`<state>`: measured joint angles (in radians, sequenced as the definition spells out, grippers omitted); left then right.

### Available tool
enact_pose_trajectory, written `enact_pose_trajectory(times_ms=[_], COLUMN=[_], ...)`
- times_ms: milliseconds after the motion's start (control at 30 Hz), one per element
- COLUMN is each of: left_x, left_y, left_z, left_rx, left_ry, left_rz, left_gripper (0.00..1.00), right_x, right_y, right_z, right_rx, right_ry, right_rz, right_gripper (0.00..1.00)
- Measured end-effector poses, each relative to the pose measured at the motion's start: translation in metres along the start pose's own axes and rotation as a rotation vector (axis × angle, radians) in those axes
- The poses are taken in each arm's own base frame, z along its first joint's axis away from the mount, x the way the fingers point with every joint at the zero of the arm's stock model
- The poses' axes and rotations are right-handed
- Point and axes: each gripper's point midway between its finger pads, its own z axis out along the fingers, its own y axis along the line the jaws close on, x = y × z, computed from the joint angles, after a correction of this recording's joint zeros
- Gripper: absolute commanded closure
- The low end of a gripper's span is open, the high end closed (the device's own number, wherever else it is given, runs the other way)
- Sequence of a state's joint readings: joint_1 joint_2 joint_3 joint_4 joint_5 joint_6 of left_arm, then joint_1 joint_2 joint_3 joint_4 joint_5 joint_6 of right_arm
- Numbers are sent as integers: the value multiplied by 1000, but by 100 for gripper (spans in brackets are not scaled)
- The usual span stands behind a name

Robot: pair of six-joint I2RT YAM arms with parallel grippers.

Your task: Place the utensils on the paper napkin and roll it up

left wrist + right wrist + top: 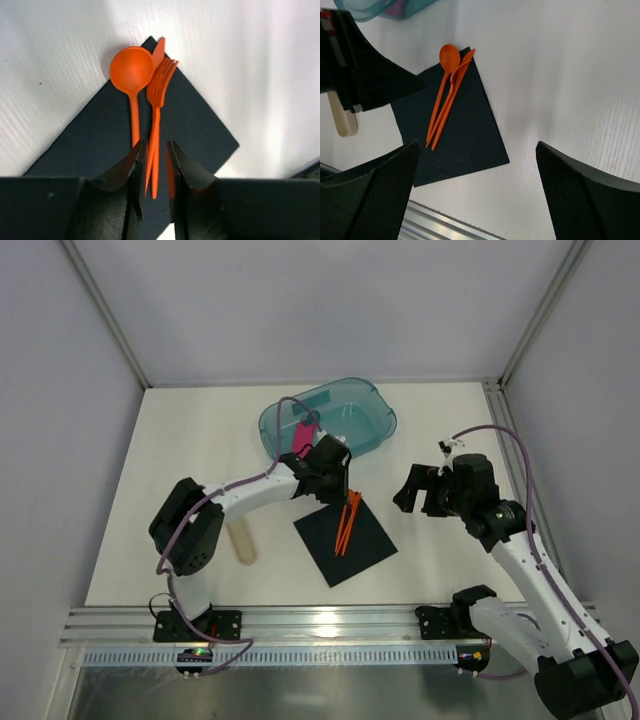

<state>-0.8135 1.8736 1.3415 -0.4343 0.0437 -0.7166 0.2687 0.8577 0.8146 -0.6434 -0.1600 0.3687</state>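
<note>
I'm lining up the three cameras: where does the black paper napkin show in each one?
Top external: paper napkin just below centre, lying as a diamond.
Left wrist: paper napkin fills the middle, one corner pointing up.
Right wrist: paper napkin centre-left, tilted.
Shared landmark: the orange utensils lying on it, reaching one corner.

The utensils [345, 522] are laid side by side on the napkin [350, 548], toward its far corner. On the tabletop [190, 450], a tub [372, 405] is set behind the napkin and a tube [242, 540] to its left.
</note>
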Motion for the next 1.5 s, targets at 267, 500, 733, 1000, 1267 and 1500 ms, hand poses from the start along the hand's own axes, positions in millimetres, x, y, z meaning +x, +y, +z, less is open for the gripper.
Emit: enact_pose_trajectory(times_ms=[267, 500, 733, 1000, 1267, 1500], left_x=[-29, -4, -4, 6, 12, -7], left_y=[14, 105, 109, 114, 136, 181], left_z=[-69, -105, -172, -194, -198, -215], left_rx=[46, -41, 3, -16, -100, -186], left_ry=[-141, -172, -316, -338, -333, -395], left_rz=[-59, -227, -225, -209, -251, -423], left_gripper=[69, 45, 0, 0, 0, 0], right_x=[61, 125, 150, 175, 210, 226], right_y=[38, 76, 102, 138, 132, 131], right_z=[27, 45, 55, 57, 67, 69], right_rx=[-92, -96, -91, -153, -94, -76], right_ry=[163, 290, 276, 222, 236, 225], right_rz=[-172, -447, -670, -847, -1016, -1103], right_gripper=[5, 11, 17, 29, 44, 47])
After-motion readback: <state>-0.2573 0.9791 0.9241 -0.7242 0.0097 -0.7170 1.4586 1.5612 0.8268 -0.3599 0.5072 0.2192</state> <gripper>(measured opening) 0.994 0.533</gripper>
